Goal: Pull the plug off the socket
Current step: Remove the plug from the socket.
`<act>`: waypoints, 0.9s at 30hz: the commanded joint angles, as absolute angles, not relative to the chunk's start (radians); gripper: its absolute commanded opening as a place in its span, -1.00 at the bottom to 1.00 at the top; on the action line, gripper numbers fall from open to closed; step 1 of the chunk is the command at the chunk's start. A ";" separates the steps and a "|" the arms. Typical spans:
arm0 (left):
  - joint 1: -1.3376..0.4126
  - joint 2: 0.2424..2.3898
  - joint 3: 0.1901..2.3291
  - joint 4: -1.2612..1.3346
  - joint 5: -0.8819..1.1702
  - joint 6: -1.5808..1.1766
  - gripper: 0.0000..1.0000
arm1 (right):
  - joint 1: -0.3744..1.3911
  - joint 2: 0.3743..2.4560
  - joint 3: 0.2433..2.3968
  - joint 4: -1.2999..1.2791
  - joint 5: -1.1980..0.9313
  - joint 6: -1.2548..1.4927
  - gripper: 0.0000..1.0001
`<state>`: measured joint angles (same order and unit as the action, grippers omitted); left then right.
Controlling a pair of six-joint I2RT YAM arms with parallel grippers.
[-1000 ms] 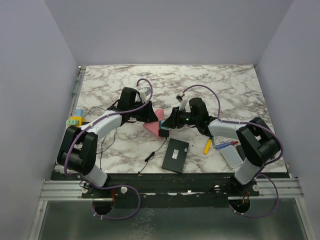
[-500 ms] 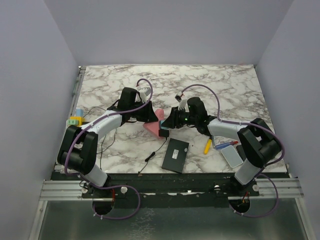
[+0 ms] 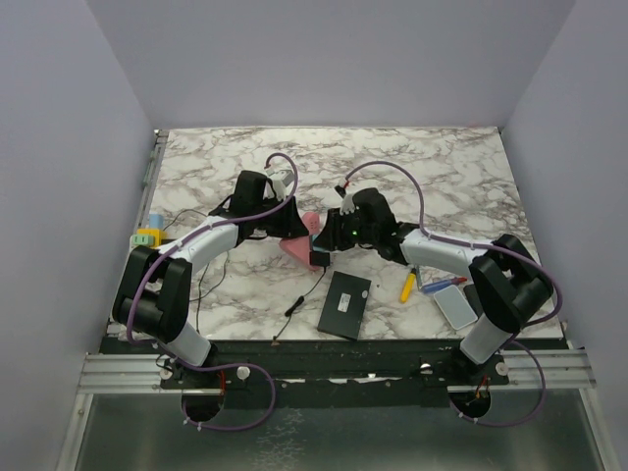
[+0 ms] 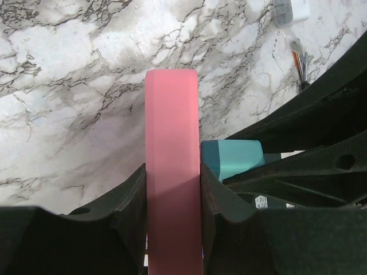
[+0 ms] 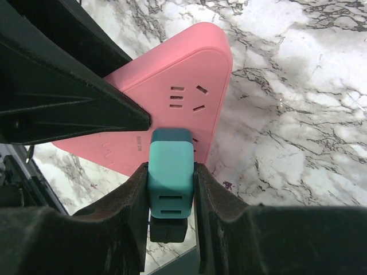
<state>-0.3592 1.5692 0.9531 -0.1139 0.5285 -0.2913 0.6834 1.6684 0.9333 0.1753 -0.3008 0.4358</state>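
Right wrist view: one boxy teal plug (image 5: pixel 170 163) against one pink socket (image 5: pixel 183 74); right gripper (image 5: pixel 170 175) pinches plug, left gripper (image 4: pixel 172 177) clamps socket.

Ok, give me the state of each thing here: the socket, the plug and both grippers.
pink socket: clamped between the left gripper's fingers.
teal plug: pressed against the socket face, apparently not yet pulled out.
left gripper: shut on the pink socket.
right gripper: shut on the teal plug.
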 commanded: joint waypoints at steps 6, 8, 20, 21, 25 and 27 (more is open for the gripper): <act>-0.355 1.568 0.956 -0.101 0.460 -0.238 -1.00 | 0.758 1.681 1.026 -0.013 -0.087 0.377 -0.99; -0.356 1.566 0.956 -0.101 0.460 -0.239 -1.00 | 0.770 1.686 1.040 -0.043 -0.062 0.374 -0.99; -0.356 1.561 0.956 -0.103 0.460 -0.234 -1.00 | 0.787 1.678 1.034 -0.039 -0.047 0.387 -0.99; -0.356 1.562 0.956 -0.104 0.462 -0.233 -1.00 | 0.787 1.676 1.031 -0.033 -0.050 0.384 -0.99; -0.356 1.560 0.956 -0.103 0.464 -0.228 -1.00 | 0.772 1.661 1.006 0.015 -0.108 0.376 -1.00; -0.356 1.559 0.956 -0.104 0.465 -0.225 -1.00 | 0.760 1.656 0.993 0.043 -0.154 0.372 -0.99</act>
